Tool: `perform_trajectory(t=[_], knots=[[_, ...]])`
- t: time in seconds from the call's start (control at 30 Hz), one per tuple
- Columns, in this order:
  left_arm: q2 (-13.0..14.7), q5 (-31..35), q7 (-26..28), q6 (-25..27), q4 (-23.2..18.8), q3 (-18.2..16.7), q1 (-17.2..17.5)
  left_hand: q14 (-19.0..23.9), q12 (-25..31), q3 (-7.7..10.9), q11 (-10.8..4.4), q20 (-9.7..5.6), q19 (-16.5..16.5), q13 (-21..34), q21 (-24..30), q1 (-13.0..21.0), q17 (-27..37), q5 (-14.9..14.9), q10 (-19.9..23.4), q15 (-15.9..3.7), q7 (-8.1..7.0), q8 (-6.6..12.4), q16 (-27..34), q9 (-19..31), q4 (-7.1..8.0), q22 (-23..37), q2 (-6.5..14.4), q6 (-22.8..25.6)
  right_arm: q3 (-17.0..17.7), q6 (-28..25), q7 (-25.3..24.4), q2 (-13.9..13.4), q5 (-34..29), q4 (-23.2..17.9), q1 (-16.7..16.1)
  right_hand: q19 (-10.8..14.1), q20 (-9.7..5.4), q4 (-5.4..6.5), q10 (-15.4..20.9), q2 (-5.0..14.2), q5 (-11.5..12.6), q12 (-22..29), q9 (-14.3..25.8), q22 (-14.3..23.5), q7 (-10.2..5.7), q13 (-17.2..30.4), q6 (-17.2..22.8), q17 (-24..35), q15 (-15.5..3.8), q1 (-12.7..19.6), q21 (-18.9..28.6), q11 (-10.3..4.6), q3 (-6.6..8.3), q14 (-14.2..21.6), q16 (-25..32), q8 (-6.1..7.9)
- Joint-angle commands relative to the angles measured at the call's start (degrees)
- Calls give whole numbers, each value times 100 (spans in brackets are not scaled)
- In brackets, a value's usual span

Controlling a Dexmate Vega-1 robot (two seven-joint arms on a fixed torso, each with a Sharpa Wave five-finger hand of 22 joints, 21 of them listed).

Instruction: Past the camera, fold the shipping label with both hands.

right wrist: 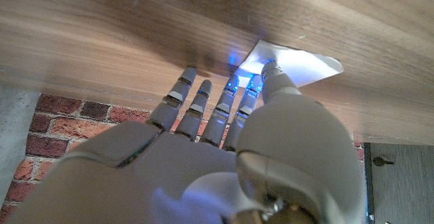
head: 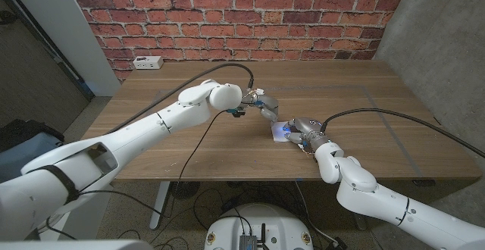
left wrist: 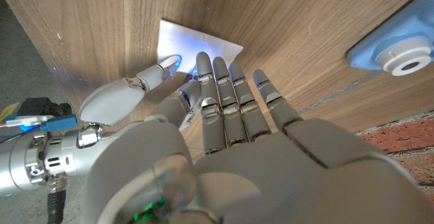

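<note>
While flat at mid-table (head: 364,98): shipping label (head: 279,131). Left hand (head: 265,105) and right hand (head: 303,135), fingers extended side by side, touching opposite edges. Risk: sliding or crooked crease under uneven pressure.

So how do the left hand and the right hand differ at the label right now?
The left hand reaches in from the near-left side on a long extended arm; the right hand comes from the near-right on a bent arm. In the left wrist view the left hand's fingers lie straight with tips at the shipping label; in the right wrist view the right hand's thumb sits on it. Both are at the label's edges on the table.
</note>
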Motion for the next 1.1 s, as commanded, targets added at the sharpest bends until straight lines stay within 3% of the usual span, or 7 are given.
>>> perform_trajectory(t=[0.03,0.8,1.1], knots=[[-205,78,-216,-82,263,195,-101,-5,64,44,18,-45,40,23,35,27,18,40,-10,-6,1,-26,-10,23,19,6,-30,30,15,9,-37,-6,47,10,-17,9,1,12,-25,2,-9,-11,14,17,-1,5,-46,21,-699,28,6,-2,-23,53,26,-2],[-438,-11,-516,73,717,434,-265,-161,33,79,75,-106,151,120,92,5,49,108,-221,74,57,-146,-103,91,105,-60,5,-118,28,70,-58,-48,100,20,-13,17,3,17,-34,2,-6,-18,15,17,-8,6,-51,23,-699,26,8,-21,-46,55,33,-5],[-396,-78,-422,-9,707,446,-264,-49,98,63,152,76,343,179,162,-6,131,133,-142,165,112,-156,-33,142,176,-100,27,-95,3,58,10,-40,96,49,43,17,4,22,-47,6,-4,-24,15,17,-25,5,-64,25,-708,23,8,-48,-55,58,38,-10]])
